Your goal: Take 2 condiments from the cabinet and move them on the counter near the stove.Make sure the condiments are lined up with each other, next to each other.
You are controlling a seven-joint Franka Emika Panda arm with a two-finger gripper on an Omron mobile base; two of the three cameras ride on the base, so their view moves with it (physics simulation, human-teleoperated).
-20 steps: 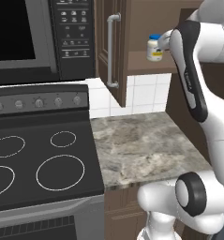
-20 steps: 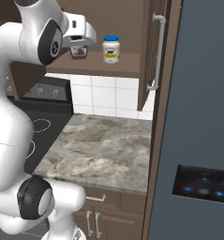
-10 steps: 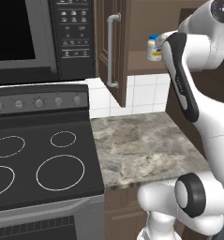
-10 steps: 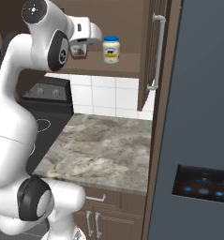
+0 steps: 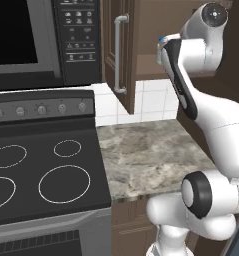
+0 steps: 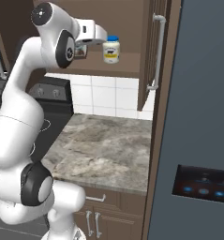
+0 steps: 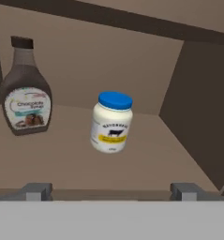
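Brown wooden cabinet (image 6: 127,28) stands open above the marbled tabletop (image 6: 104,150) beside the stove (image 5: 41,170). On its shelf, the chocolate syrup bottle (image 7: 25,89) and white blue-lidded jar (image 7: 111,122) sit apart. Facing them, the claw (image 7: 111,191) is spread wide, holding nothing.

On the dark brown bottle (image 7: 26,91), you can make out a white label whose top line appears to read "Chocolate"; the smaller lines beneath are too blurred to read. On the white jar (image 7: 111,123), the yellowish label carries a dark line of print and a small cow figure; you cannot read the wording. The microwave (image 5: 43,42) keypad markings are illegible.
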